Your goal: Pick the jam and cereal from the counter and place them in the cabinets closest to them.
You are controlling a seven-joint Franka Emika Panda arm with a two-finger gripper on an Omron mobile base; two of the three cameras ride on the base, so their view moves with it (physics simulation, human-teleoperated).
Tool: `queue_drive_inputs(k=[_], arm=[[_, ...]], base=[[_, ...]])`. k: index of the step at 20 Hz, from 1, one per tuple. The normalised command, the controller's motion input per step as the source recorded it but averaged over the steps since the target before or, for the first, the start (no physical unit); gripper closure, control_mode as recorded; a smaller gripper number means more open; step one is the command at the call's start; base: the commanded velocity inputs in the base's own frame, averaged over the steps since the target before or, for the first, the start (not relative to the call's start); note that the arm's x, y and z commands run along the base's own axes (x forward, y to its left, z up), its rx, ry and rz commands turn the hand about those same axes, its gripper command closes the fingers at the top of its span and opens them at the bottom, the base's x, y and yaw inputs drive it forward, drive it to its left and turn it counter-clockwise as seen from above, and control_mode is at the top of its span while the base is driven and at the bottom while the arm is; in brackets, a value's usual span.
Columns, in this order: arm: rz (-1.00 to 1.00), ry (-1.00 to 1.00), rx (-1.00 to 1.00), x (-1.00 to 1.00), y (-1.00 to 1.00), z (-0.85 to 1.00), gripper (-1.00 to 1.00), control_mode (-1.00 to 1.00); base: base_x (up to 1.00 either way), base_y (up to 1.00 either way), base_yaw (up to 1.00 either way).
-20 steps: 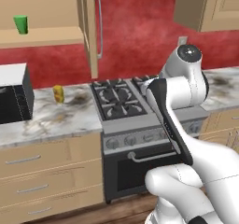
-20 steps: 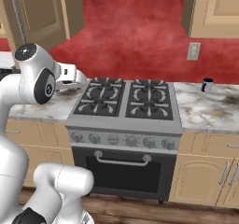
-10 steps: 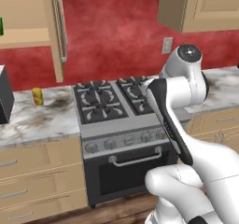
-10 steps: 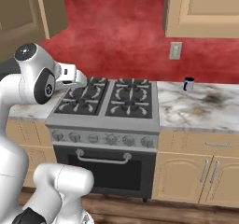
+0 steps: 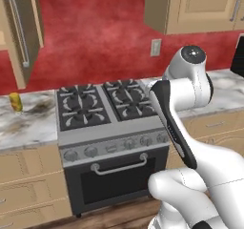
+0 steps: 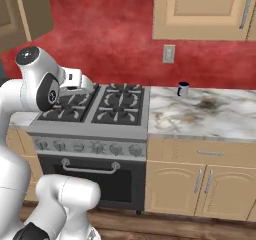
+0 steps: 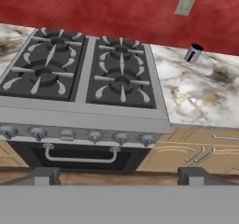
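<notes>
Jaws: spread wide, holding nothing, hovering in front of the stove (image 7: 84, 73).
Bench (image 7: 200, 101): lying right of the stove, carrying a cup (image 7: 193, 53).

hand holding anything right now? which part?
Nothing held. In the hand view the hand has its fingertips wide apart with the stove and counter beyond.

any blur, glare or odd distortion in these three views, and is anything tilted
Left base view: soft, low-detail render, no glare; the stove casts hardly any shadow. Right base view: even flat light, the small cup on the counter reads clearly. Hand view: rolled slightly, so the wall outlet leans; finger tips look soft.
</notes>
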Motion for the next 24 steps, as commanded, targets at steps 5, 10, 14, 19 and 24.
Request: queue_drive_inputs(k=[5, 10, 14, 19, 24], arm=[[0.0, 0.0, 0.0, 0.0, 0.0, 0.0, -1.0, 1.0], [0.0, 0.0, 0.0, 0.0, 0.0, 0.0, -1.0, 1.0], [0.0, 0.0, 0.0, 0.0, 0.0, 0.0, -1.0, 1.0], [0.0, 0.0, 0.0, 0.0, 0.0, 0.0, -1.0, 1.0], [0.0, 0.0, 0.0, 0.0, 0.0, 0.0, -1.0, 1.0]], base=[[0.0, -0.52, -0.01], [0.0, -0.42, 0.0], [0.0, -0.41, 0.0], [0.0, -0.51, 0.0], [0.0, -0.55, 0.0]])
